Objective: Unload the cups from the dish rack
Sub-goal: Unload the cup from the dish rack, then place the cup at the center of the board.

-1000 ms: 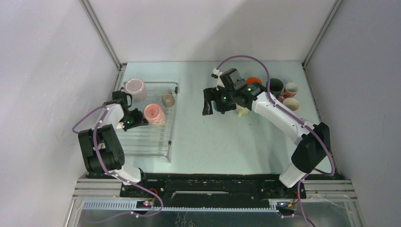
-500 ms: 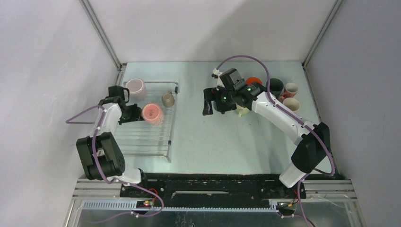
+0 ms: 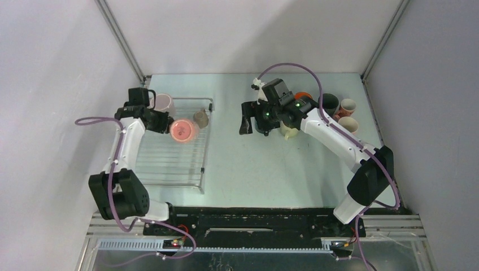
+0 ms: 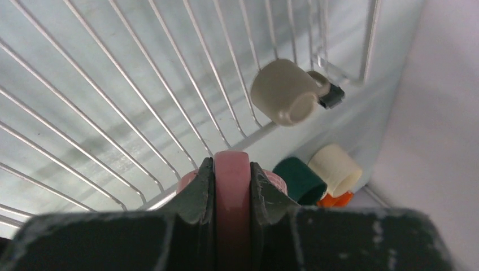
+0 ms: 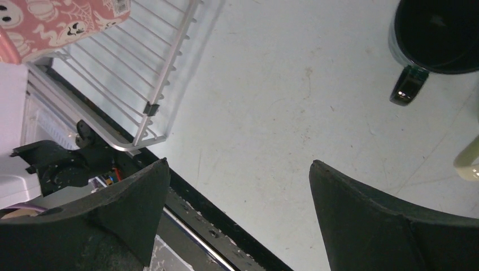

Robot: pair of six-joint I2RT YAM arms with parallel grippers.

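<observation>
My left gripper (image 3: pixel 164 122) is shut on the handle of the pink patterned cup (image 3: pixel 183 130) and holds it tilted above the far part of the dish rack (image 3: pixel 169 164). In the left wrist view the fingers (image 4: pixel 202 186) pinch the pink handle (image 4: pixel 231 175). A lilac-white cup (image 3: pixel 164 103) and a small beige cup (image 3: pixel 200 118) lie in the rack's far end; the beige cup also shows in the left wrist view (image 4: pixel 285 99). My right gripper (image 3: pixel 253 119) is open and empty above the table's middle (image 5: pixel 238 162).
Unloaded cups stand at the far right: orange (image 3: pixel 304 96), dark green (image 3: pixel 329 104), pink-and-white (image 3: pixel 347 106), cream (image 3: pixel 350 125), and another cream one (image 3: pixel 289 131) under the right arm. A dark green cup (image 5: pixel 438 34) is near the right gripper. The rack's near corner (image 5: pixel 148 107) is to its left.
My left arm has lifted the pink cup off the rack bars and carried it toward the far end, its mouth facing down. The right arm has hardly moved.
</observation>
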